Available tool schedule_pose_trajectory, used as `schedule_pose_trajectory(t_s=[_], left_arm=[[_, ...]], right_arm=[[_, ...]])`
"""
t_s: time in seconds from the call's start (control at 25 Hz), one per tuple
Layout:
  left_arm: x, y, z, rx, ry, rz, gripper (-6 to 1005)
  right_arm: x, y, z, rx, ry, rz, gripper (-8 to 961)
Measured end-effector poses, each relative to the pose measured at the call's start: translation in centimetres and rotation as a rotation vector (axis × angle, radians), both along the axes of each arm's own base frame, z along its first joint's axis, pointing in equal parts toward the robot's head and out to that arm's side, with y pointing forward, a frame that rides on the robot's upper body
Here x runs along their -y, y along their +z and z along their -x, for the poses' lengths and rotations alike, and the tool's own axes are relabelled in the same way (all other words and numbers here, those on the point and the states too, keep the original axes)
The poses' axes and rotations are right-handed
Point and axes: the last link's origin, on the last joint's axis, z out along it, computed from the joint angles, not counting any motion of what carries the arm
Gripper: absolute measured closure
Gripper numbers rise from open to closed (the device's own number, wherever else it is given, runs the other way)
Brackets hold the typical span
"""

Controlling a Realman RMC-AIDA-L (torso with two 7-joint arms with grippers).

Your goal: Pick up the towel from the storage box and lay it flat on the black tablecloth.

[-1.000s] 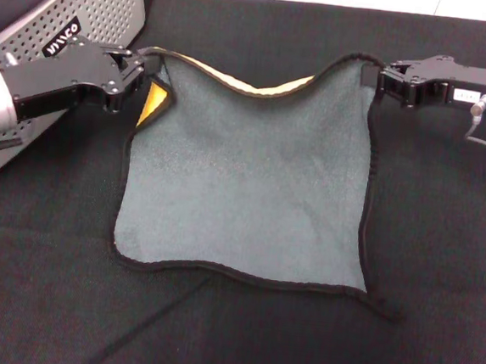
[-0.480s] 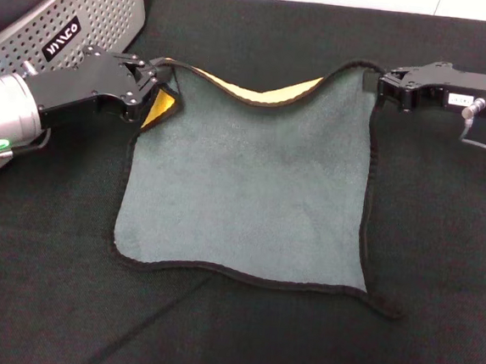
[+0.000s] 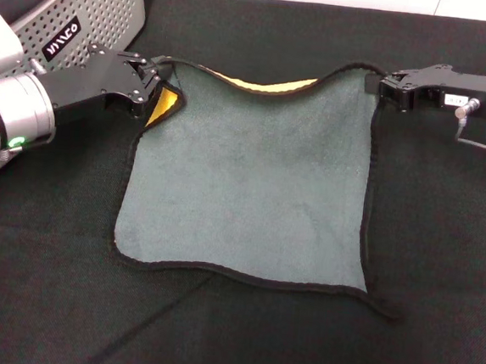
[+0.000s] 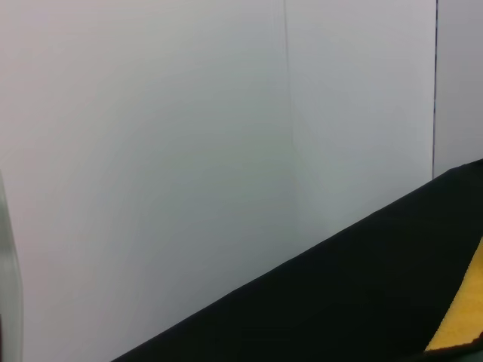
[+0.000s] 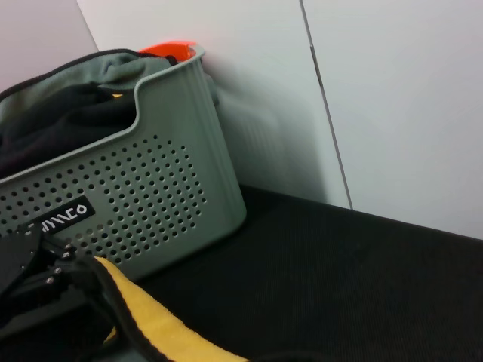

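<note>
**Both end effectors pinch the towel's far corners over the black cloth**

The left end effector (image 3: 155, 70), at the upper left of the head view, is pressed together on one far corner of the towel (image 3: 251, 183). The right end effector (image 3: 378, 83), at the upper right, pinches the other far corner. The towel lies grey-green face up in mid-frame on the black tablecloth (image 3: 439, 276), its far edge sagging and showing orange-yellow. The storage box (image 3: 96, 7) stands in the upper left corner, holding dark fabric (image 5: 68, 121).
</note>
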Motion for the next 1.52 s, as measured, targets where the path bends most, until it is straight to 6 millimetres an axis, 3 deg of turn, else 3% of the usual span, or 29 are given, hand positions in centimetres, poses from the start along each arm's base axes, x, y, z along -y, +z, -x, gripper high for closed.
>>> schedule_pose_trajectory(t_s=[1.12, 1.2, 1.52], left_arm=[[-0.8, 0.0, 0.5, -0.039, 0.039, -0.031, 976], [-0.9, 0.0, 0.6, -0.043, 0.046, -0.037, 968], [-0.9, 0.3, 0.7, -0.038, 0.053, -0.041, 790]], right_arm=[[-0.5, 0.0, -0.2, 0.012, -0.033, -0.022, 895], [-0.6, 0.1, -0.4, 0.013, -0.045, -0.029, 709], [-1.2, 2.2, -1.2, 0.002, -0.064, -0.097, 537]])
